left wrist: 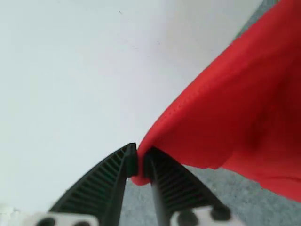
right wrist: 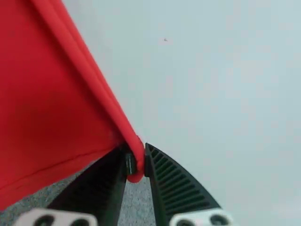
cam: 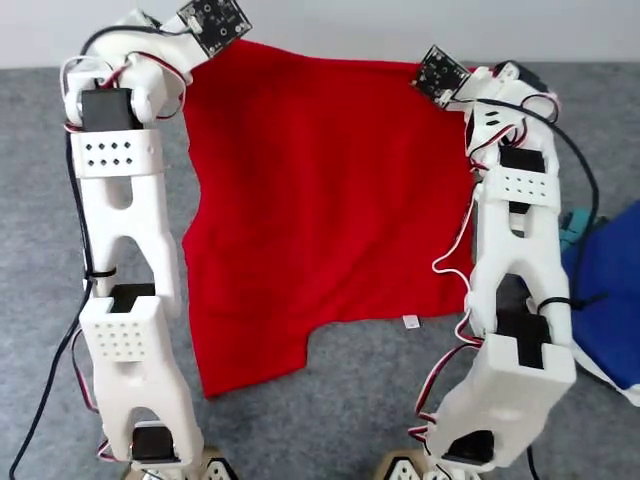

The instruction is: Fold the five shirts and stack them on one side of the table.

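the shirt [cam: 320, 200] is held up between left arm [cam: 120, 250] and right arm [cam: 515, 270], a garment [cam: 610, 290] farther right.

The desk [cam: 360, 400] has a grey, felt-like top with a fuzzy, faintly mottled grain. Along its far edge rises a plain white wall [cam: 340, 25]. Near the desk's right edge lies a small teal thing [cam: 573, 228], too much hidden to tell what it is.

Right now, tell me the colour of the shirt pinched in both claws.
The shirt is plain red; the high view shows it best.
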Available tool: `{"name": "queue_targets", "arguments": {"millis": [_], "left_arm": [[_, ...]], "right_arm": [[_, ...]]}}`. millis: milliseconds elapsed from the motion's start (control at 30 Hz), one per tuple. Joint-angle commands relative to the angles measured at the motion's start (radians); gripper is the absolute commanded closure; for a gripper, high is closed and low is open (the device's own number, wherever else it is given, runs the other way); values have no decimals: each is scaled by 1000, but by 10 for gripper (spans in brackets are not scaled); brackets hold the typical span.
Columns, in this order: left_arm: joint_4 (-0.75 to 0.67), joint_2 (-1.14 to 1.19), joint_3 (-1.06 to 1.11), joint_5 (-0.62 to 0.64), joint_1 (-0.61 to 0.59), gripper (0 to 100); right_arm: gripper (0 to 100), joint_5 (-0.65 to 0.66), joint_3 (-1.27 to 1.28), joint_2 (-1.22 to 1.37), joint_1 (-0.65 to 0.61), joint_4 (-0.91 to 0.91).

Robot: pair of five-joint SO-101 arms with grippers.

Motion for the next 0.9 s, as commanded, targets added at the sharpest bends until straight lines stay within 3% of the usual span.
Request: {"name": "queue_targets", "arguments": {"millis": [0, 300, 467, 600, 867], "left_arm": [[68, -18, -56, -8, -3, 981], [473, -21, -59, -9, -6, 984], [486, -51, 4, 11, -25, 984], [488, -166, 219, 11, -17, 984], [485, -560, 886, 5, -9, 984]], "right_arm": [[988, 6, -54, -13, 33, 41], [988, 8, -57, -77, 30, 467], [988, 8, -55, -116, 28, 676], [988, 8, -55, -131, 25, 822], [983, 6, -55, -179, 27, 1064]]}}
